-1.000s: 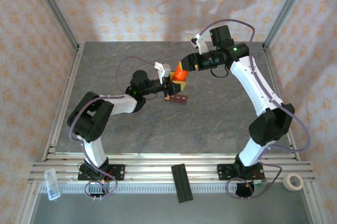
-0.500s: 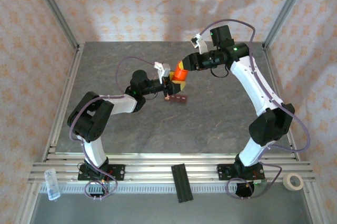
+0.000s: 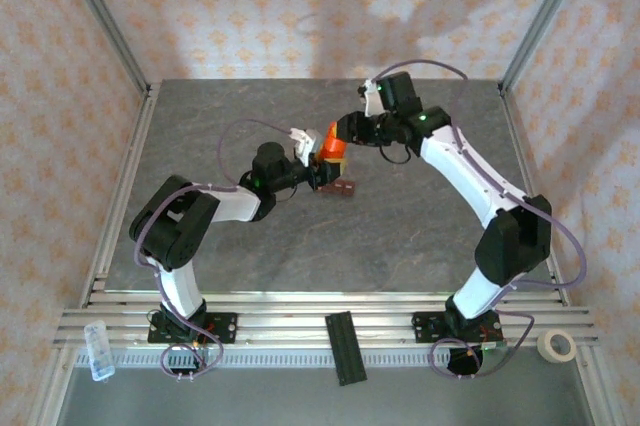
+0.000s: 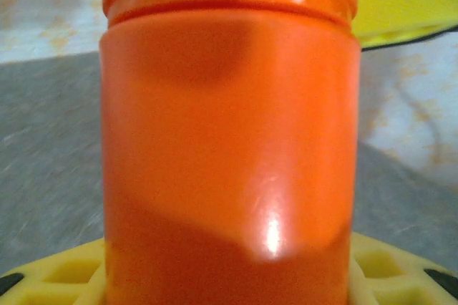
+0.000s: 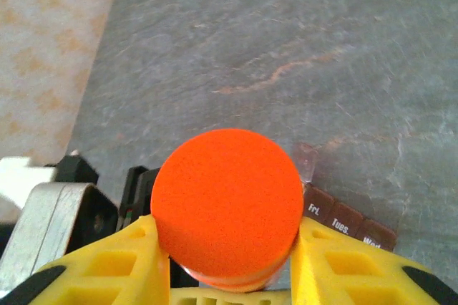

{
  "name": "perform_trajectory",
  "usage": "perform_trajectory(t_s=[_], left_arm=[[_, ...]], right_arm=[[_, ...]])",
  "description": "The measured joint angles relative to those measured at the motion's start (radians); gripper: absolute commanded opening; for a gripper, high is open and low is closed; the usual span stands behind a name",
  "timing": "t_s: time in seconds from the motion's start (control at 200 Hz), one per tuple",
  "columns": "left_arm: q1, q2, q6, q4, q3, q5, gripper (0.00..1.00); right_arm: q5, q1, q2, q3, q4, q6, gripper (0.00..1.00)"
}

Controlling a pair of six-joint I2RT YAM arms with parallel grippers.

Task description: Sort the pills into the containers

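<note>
An orange cylindrical bottle (image 3: pixel 329 149) is in the air above mid-table, held by both arms. My left gripper (image 3: pixel 319 164) is shut on its body (image 4: pixel 229 140), and yellow fingers (image 4: pixel 64 273) show at either side of its base. My right gripper (image 3: pixel 339 137) comes from above, and its yellow pads (image 5: pixel 136 255) press both sides of the orange cap (image 5: pixel 227 201). The containers (image 3: pixel 341 187), a dark red-brown bar of joined compartments (image 5: pixel 343 220) with day labels, lie on the table below the bottle. One clear lid (image 5: pixel 306 160) stands open. The pills are hidden.
The grey slate table (image 3: pixel 400 226) is bounded by metal frame posts and a rail along the near edge. On that rail lie a black bar (image 3: pixel 341 346), a small clear box (image 3: pixel 97 349) at the left and a tape roll (image 3: pixel 556 345) at the right.
My right arm has swung left and its gripper has closed on the bottle's cap. The left gripper and the bottle have shifted slightly left.
</note>
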Motion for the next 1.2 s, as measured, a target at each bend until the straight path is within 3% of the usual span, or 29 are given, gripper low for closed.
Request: perform_trajectory(t_s=[0.175, 0.315, 0.626, 0.946, 1.196], left_arm=[[-0.020, 0.000, 0.039, -0.059, -0.015, -0.106, 0.00], [-0.021, 0.000, 0.048, -0.050, -0.015, -0.136, 0.00], [-0.029, -0.014, 0.068, 0.020, 0.013, -0.128, 0.00], [-0.027, -0.027, 0.090, 0.026, 0.028, 0.017, 0.00], [0.028, -0.022, -0.040, 0.094, 0.073, 0.190, 0.00]], right_arm=[[0.089, 0.034, -0.021, -0.110, 0.121, 0.158, 0.30], [0.103, 0.043, -0.021, -0.093, 0.105, 0.188, 0.33], [-0.001, -0.012, -0.022, 0.046, -0.041, 0.157, 0.48], [-0.058, -0.114, -0.063, 0.080, -0.059, 0.050, 0.70], [-0.193, -0.130, -0.066, 0.142, -0.115, -0.138, 0.75]])
